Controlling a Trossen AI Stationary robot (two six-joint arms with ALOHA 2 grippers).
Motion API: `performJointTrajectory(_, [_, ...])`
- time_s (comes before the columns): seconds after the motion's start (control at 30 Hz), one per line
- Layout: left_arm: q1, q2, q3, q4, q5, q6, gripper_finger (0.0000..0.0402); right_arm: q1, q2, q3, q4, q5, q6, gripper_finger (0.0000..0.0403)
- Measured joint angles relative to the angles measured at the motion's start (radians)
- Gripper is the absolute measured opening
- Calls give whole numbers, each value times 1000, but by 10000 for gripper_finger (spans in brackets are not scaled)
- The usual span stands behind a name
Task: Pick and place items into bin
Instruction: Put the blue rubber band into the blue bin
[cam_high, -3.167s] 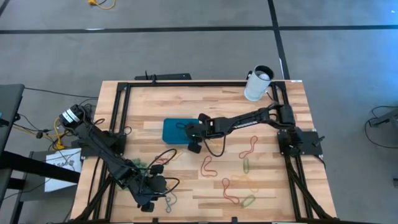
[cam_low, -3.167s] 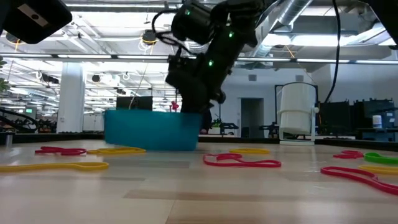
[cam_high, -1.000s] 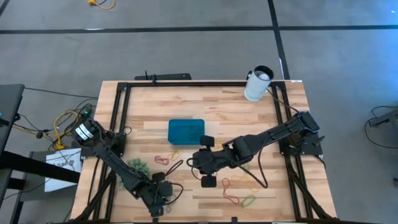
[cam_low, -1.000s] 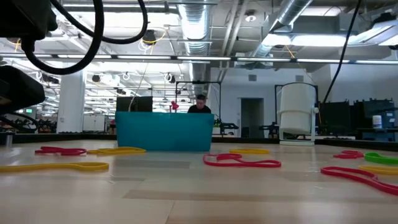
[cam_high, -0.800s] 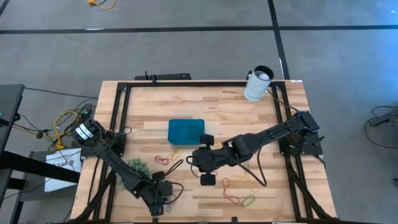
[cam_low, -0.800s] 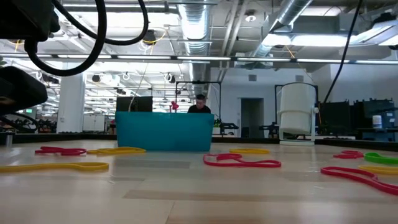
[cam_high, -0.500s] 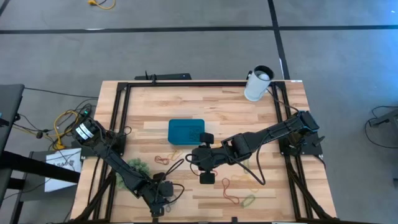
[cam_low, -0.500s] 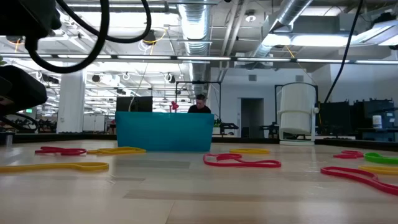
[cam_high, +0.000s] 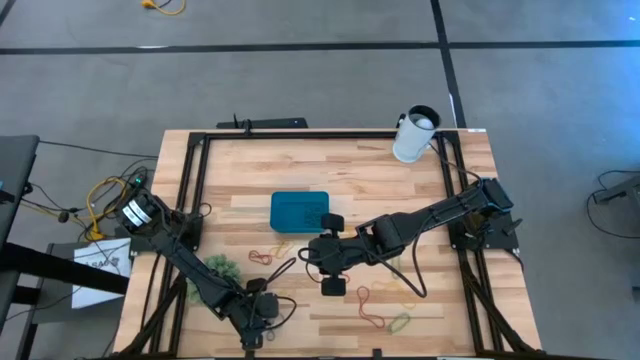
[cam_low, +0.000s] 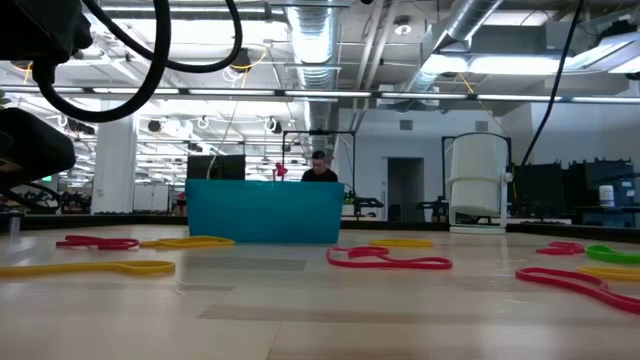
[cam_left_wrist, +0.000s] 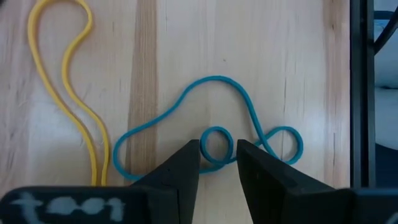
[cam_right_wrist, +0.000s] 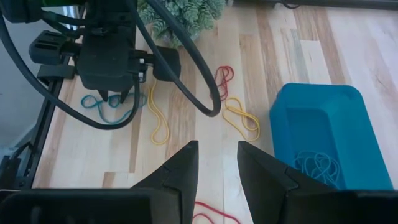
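We find the left gripper (cam_left_wrist: 217, 163) low at the near left corner of the table (cam_high: 350, 170), its fingers (cam_left_wrist: 180, 171) slightly spread and set either side of a small twist in a teal loop (cam_left_wrist: 214, 93) that lies flat on the wood; we cannot tell whether the tips touch it, and nothing is lifted; a yellow loop (cam_left_wrist: 62, 74) lies just beside the teal one; the right gripper (cam_right_wrist: 217, 163) hovers over the middle of the table, near the bin (cam_high: 299, 211), fingers (cam_right_wrist: 180, 168) spread and empty; from its wrist view we see the left arm's gripper (cam_right_wrist: 112, 59) farther off, standing over the teal loop (cam_right_wrist: 106, 106), with the yellow loop (cam_right_wrist: 157, 118) next to it; a red loop (cam_right_wrist: 224, 78) and another yellow loop (cam_right_wrist: 241, 115) lie between that gripper and the bin (cam_right_wrist: 323, 134); the bin already holds a few thin teal loops (cam_right_wrist: 317, 165) on its floor; a green spiky ball (cam_right_wrist: 180, 12) sits beside the left arm; from above, more loops lie scattered on the near right part of the table, among them a red one (cam_high: 365, 305) and a green one (cam_high: 400, 322); a white cup (cam_high: 415, 135) stands at the far right corner, well apart from the bin; in the low view the bin (cam_low: 265, 212) stands upright on the wood with red (cam_low: 390, 262) and yellow (cam_low: 85, 267) loops lying flat in front.
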Motion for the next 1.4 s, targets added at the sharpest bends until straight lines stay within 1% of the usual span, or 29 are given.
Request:
performJointTrajectory(0.1, [0, 1, 0, -5, -6, 0, 98, 0, 0, 0, 0, 0, 0, 107])
performJointTrajectory(0.17, [1, 2, 0, -5, -6, -4, 85, 0, 0, 0, 0, 0, 0, 107])
performJointTrajectory(0.23, [2, 2, 0, -7, -2, -4, 66, 0, 0, 0, 0, 0, 0, 107])
performJointTrajectory(0.37, [3, 1, 1, -14, 5, 12, 14, 0, 0, 0, 0, 0, 0, 107])
performJointTrajectory(0.4, [3, 2, 7, -17, 5, 24, 7, 0, 0, 0, 0, 0, 0, 107])
performJointTrajectory(0.53, [3, 12, 70, -66, 8, 64, 5, 0, 0, 0, 0, 0, 0, 107])
performJointTrajectory(0.6, [2, 12, 127, -143, -3, 99, 2, 0, 0, 0, 0, 0, 0, 107])
performJointTrajectory(0.7, [0, 9, 227, -336, -77, 141, 2, 0, 0, 0, -6, 0, 0, 107])
performJointTrajectory(0.8, [10, 9, 341, -585, -209, 164, 1, 7, 0, 0, -28, 6, 0, 107])
performJointTrajectory(0.9, [38, 9, 455, -827, -363, 168, 0, 20, -14, 0, -82, 34, 4, 107])
performJointTrajectory(0.97, [72, 7, 526, -968, -466, 179, 0, 27, -30, 0, -123, 61, 29, 107])
performJointTrajectory(1.07, [138, 6, 611, -1129, -592, 235, 0, 49, -66, 0, -208, 120, 83, 107])
performJointTrajectory(1.17, [232, 5, 669, -1179, -649, 356, 0, 86, -112, 0, -308, 191, 121, 107])
performJointTrajectory(1.23, [313, 5, 694, -1177, -646, 460, 0, 114, -147, 0, -366, 234, 137, 107])
performJointTrajectory(1.3, [407, 4, 704, -1135, -614, 579, 0, 143, -181, 0, -411, 277, 161, 107])
performJointTrajectory(1.33, [457, 4, 704, -1097, -577, 640, 0, 157, -197, 0, -424, 300, 175, 107])
performJointTrajectory(1.4, [556, 4, 698, -991, -455, 760, 0, 187, -225, 0, -450, 341, 206, 107])
